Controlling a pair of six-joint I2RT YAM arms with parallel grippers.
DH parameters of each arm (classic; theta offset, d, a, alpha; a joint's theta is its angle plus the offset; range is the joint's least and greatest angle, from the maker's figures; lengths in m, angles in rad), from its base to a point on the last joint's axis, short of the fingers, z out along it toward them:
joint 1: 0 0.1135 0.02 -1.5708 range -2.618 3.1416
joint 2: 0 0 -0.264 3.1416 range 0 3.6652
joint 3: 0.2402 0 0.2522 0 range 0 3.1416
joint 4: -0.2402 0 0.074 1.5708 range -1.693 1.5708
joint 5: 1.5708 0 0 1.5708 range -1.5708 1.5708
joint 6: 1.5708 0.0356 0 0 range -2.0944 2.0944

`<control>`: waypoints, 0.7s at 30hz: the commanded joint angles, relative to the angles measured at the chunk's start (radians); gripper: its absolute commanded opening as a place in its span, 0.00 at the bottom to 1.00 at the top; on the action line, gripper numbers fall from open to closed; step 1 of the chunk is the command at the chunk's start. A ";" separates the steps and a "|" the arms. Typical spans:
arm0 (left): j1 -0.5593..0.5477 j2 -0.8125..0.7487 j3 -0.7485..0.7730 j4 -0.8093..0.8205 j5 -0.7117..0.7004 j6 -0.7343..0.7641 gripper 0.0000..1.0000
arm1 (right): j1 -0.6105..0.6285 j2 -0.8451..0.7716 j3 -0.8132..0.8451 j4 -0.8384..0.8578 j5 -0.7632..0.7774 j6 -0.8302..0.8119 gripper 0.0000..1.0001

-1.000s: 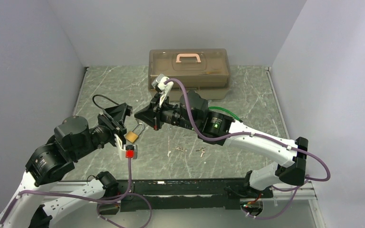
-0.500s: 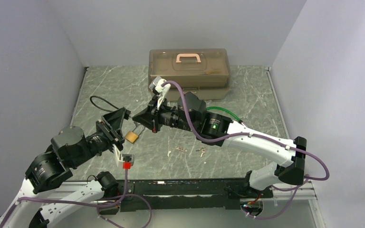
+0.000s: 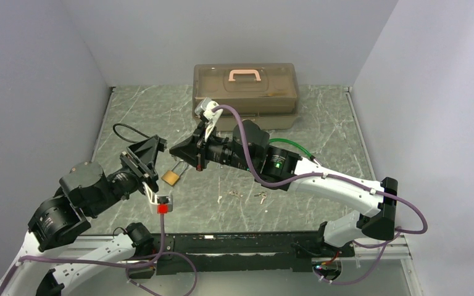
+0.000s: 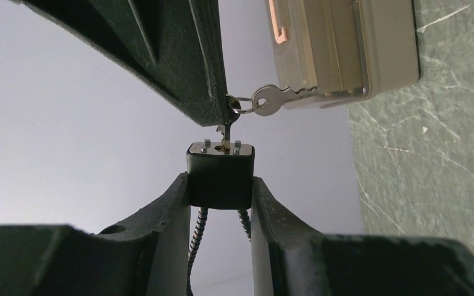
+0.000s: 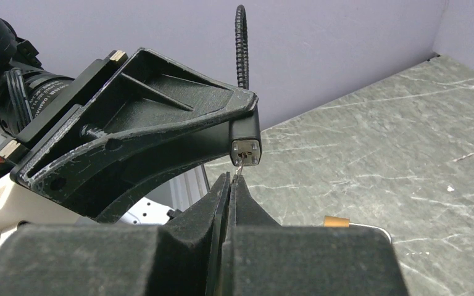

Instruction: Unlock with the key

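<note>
Key (image 4: 227, 132) at the keyhole of the black lock (image 4: 220, 176), above the table (image 3: 321, 123)
Left tool (image 4: 221, 182) clenched on the lock's body, cable trailing back between its fingers. Right tool (image 5: 229, 179) pinched tight on the key, tip to tip with the left; the blade met the lock's face just ahead of its tips. Spare key (image 4: 273, 98) hung from the ring beside them. Brass padlock (image 3: 171, 177) lay below both tools, toolbox (image 3: 245, 89) beyond

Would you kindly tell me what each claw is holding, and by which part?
The left claw grips the small black cable lock by the sides of its body; the right claw pinches the silver key by its head, blade at the lock's face.
</note>
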 commanded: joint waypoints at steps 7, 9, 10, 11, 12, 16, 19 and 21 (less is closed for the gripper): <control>-0.014 -0.011 0.000 0.055 0.053 0.001 0.00 | 0.032 -0.006 -0.008 0.098 -0.016 -0.010 0.00; -0.013 -0.014 -0.010 0.057 0.053 0.020 0.00 | 0.035 -0.005 -0.004 0.100 -0.016 -0.011 0.00; -0.014 -0.015 -0.014 0.058 0.053 0.023 0.00 | 0.036 -0.003 -0.003 0.101 -0.017 -0.013 0.00; -0.014 -0.015 -0.017 0.069 0.053 0.020 0.00 | 0.038 -0.003 -0.004 0.104 -0.016 -0.012 0.00; -0.013 -0.013 -0.013 0.075 0.053 0.010 0.00 | 0.039 -0.003 -0.008 0.109 -0.016 -0.011 0.00; -0.014 0.006 0.020 0.078 0.053 -0.046 0.00 | 0.040 -0.005 -0.036 0.136 -0.012 -0.002 0.00; -0.014 0.000 0.010 0.089 0.053 -0.046 0.00 | 0.041 -0.007 -0.056 0.162 -0.010 0.001 0.00; -0.014 0.005 0.020 0.095 0.053 -0.067 0.00 | 0.042 -0.005 -0.061 0.171 -0.006 0.001 0.00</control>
